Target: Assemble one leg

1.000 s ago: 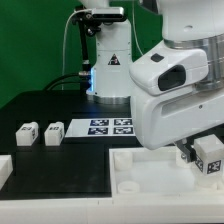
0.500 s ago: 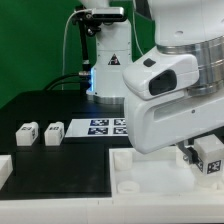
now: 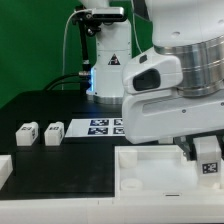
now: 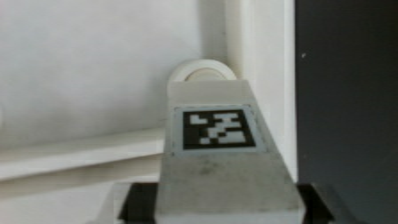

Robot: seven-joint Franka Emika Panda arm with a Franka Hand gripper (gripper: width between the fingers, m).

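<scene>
My gripper [image 3: 203,157] is shut on a leg [image 3: 208,148], a small white block with a black-and-white tag, at the exterior view's right. It holds the leg upright over the large white tray part [image 3: 150,168]. In the wrist view the held leg [image 4: 217,140] stands between my dark fingers [image 4: 137,204], its far end against a round corner hole [image 4: 201,72] of the tray part [image 4: 80,90]. Two more legs lie on the black table at the exterior view's left; the nearest of them is [image 3: 55,132].
The marker board [image 3: 105,126] lies flat behind the tray part. A white part [image 3: 4,172] sits at the exterior view's left edge. The arm's white base rises at the back. The arm's body hides much of the right side.
The arm has shifted toward the exterior view's left and a little down, with the leg now held over the tray part's right end.
</scene>
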